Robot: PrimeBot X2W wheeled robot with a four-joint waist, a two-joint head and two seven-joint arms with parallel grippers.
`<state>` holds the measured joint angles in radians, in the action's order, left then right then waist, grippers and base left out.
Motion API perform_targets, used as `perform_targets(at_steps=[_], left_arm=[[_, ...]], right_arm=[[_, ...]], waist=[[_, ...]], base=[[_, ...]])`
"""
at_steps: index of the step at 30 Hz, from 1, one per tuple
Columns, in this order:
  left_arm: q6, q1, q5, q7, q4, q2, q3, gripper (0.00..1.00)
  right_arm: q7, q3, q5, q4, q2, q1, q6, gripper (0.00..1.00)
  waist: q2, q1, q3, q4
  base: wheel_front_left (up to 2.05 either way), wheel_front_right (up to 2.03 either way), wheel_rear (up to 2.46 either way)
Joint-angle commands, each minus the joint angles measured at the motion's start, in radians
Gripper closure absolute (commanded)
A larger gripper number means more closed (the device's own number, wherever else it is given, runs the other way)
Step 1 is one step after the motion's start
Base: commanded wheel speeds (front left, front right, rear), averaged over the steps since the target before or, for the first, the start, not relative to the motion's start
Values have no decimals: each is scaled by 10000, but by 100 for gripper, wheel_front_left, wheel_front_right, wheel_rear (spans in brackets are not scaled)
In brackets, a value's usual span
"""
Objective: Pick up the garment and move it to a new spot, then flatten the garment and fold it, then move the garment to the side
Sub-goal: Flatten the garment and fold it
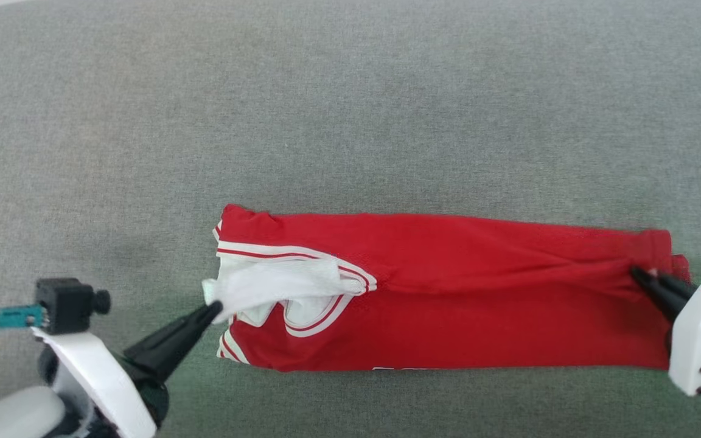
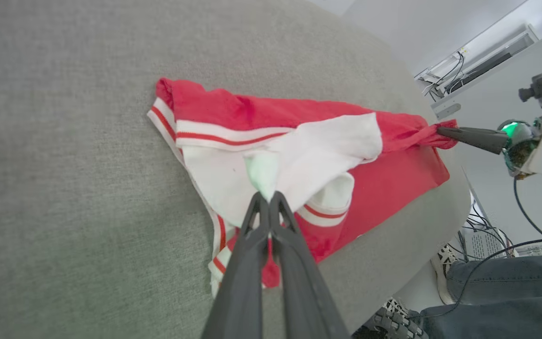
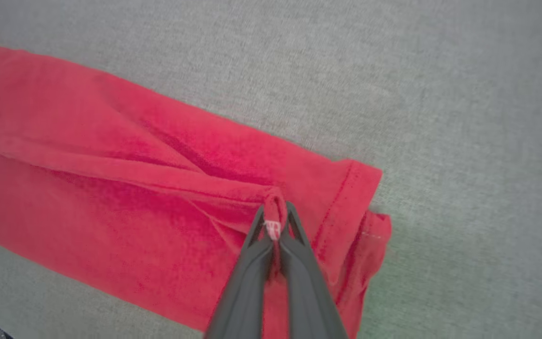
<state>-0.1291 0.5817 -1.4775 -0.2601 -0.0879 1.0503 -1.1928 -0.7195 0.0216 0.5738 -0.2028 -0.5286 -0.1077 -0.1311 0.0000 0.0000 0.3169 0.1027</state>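
Note:
The red garment (image 1: 448, 298) lies folded into a long band across the grey surface, its white sleeve (image 1: 277, 286) and striped trim bunched at the left end. My left gripper (image 1: 212, 309) is shut on the tip of that white sleeve (image 2: 264, 181), as the left wrist view shows up close (image 2: 269, 197). At the right end, my right gripper (image 1: 642, 277) is shut on a pinch of red fabric near the hem (image 3: 275, 212), pulling creases toward it. The red body (image 3: 111, 188) spreads left of those fingers. The emblem is hidden.
A grey fabric-covered table (image 1: 350, 109) runs under everything, with wide bare room behind the garment. In the left wrist view the table's rounded edge (image 2: 459, 207) drops off past the garment, with cables, equipment and a person's legs and shoe (image 2: 497, 282) beyond it.

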Motion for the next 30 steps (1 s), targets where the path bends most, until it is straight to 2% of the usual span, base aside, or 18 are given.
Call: perform_targets(at_steps=[1, 5, 8, 9, 10, 11, 12, 13, 18, 22, 25, 30], left_arm=[[-21, -238, 223, -62, 180, -238, 53, 100], [-21, -615, 282, -66, 728, -931, 345, 100], [-21, -684, 462, -68, 1205, -1220, 371, 100], [-21, -676, 562, -69, 1347, -1296, 404, 87], [-21, -695, 637, -69, 1479, -1355, 485, 70], [-21, -711, 772, -68, 1574, -1409, 533, 33], [-21, -741, 876, -70, 1631, -1462, 658, 7], [-21, -786, 946, -68, 1683, -1551, 836, 0], [-21, -1410, 1670, -61, 1929, -2074, 2110, 0], [-21, -2316, 2430, -63, 2139, -2958, 3526, 0], [-19, -2974, 3166, -62, 2426, -3922, 4633, 0], [-19, -3771, 5127, -64, 2721, -5382, 6420, 0]], right_arm=[[-58, -28, -54, -51, 176, 175, 9, 100], [35, 34, -256, 156, 422, 250, 9, 100], [185, 216, -467, 432, 608, 58, 9, 100], [273, 187, -543, 483, 641, -22, 9, 87], [335, 177, -594, 533, 687, -53, 9, 47], [340, 170, -631, 548, 722, -37, 9, 0], [368, 86, -644, 524, 754, -31, 9, 0], [374, -53, -639, 494, 797, -2, 9, 0], [30, -916, -454, 442, 939, 411, 9, 0], [-476, -1539, -266, 879, 1033, 803, 8, 0], [-893, -1811, -30, 1309, 1093, 961, 9, 0], [-1182, -2174, 74, 1879, 1165, 844, 8, 0]], waist=[[0, 0, 57, 38], [0, 0, 108, 79], [0, 0, 114, 50], [0, 0, 99, 47], [0, 0, 75, 46], [0, 0, 47, 51], [0, 0, 19, 59], [0, 0, -27, 89], [0, 0, -299, 307], [0, 0, -466, 546], [0, 0, -524, 756], [0, 0, -501, 1068]], base=[[0, 0, 0], [0, 0, 0], [0, 0, 0], [0, 0, 0], [0, 0, 0], [0, 0, 0], [0, 0, 0], [0, 0, 0], [0, 0, 0], [0, 0, 0], [0, 0, 0], [0, 0, 0]])
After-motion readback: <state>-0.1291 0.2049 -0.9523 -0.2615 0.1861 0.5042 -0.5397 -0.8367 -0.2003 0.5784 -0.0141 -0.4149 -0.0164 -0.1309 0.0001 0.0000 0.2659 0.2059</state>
